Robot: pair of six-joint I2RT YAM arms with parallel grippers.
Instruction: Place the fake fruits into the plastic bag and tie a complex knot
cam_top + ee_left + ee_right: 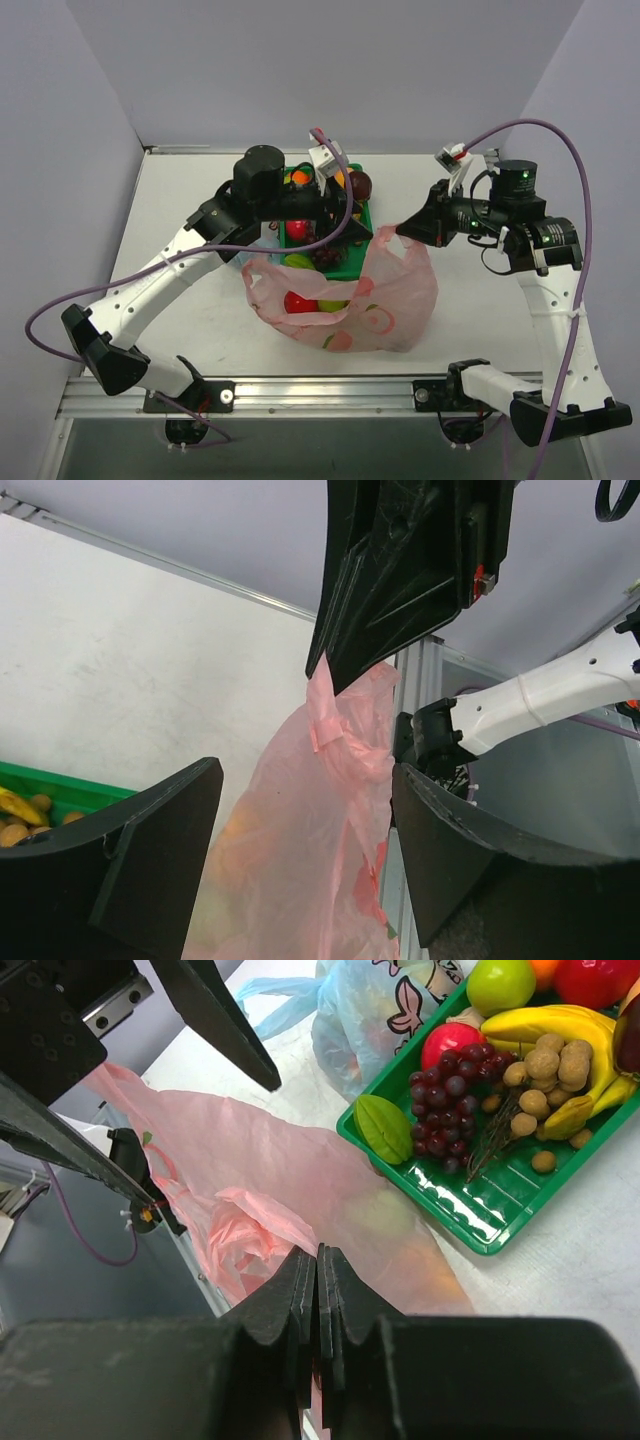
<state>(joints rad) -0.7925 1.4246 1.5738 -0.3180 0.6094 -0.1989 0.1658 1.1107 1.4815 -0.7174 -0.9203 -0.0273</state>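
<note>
The pale-pink plastic bag (385, 295) lies open in front of the green tray (366, 222). A red apple (298, 302) and a yellow-green fruit (333, 305) show inside it. My right gripper (404, 230) is shut on the bag's right upper edge (265, 1225) and holds it up; its jaws are pressed together (317, 1258). My left gripper (328, 226) is open over the bag's far rim, and the pink film (300, 860) hangs between its fingers (140, 870), not pinched. Purple grapes (450, 1110), a banana (555, 1025), a red apple (447, 1038) and a green fruit (500, 982) lie in the tray (500, 1230).
A light-blue printed bag (375, 1010) lies beside the tray's left side. Small brown round fruits (548, 1060) and a green leaf-shaped piece (383, 1128) are also in the tray. The aluminium rail (330, 390) runs along the table's near edge.
</note>
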